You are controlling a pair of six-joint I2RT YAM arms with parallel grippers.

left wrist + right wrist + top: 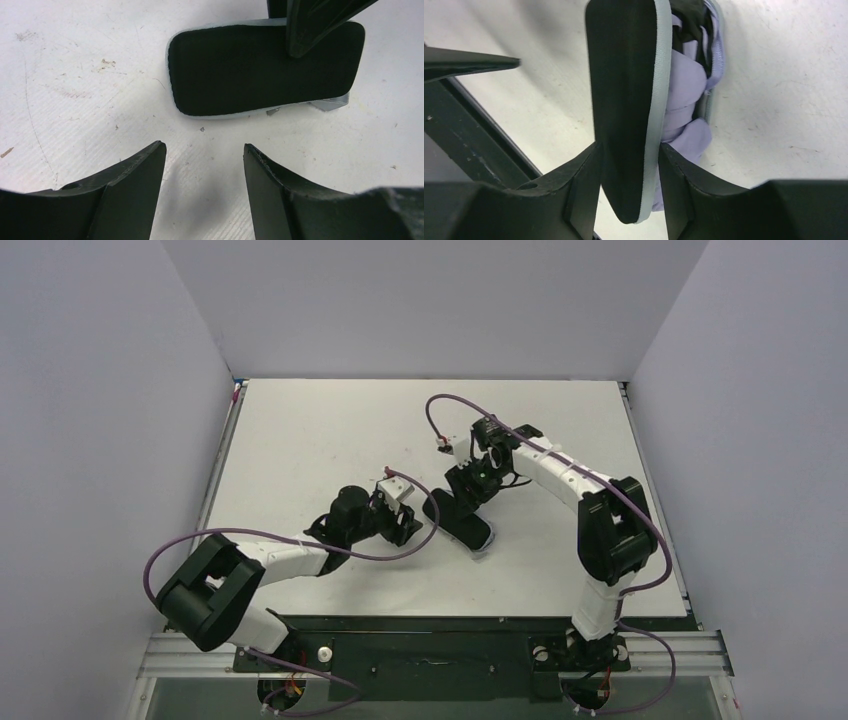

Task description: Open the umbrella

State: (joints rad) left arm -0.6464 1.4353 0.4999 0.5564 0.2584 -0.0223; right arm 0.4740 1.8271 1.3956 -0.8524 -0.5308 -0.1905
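From above, the black oblong sleeve [466,524] lies mid-frame on the white counter [320,430]. The left end effector [412,528] sits just left of it, and the right end effector [468,495] is at its upper end.

In the left wrist view, the left end effector [204,150] has its fingers apart over bare counter. The sleeve [240,75] lies beyond them, upper middle.

In the right wrist view, the right end effector [629,150] is closing on the sleeve's black, grey-edged flap [624,85]. The folded lavender umbrella [684,100] is tucked in the sleeve, right of the flap.
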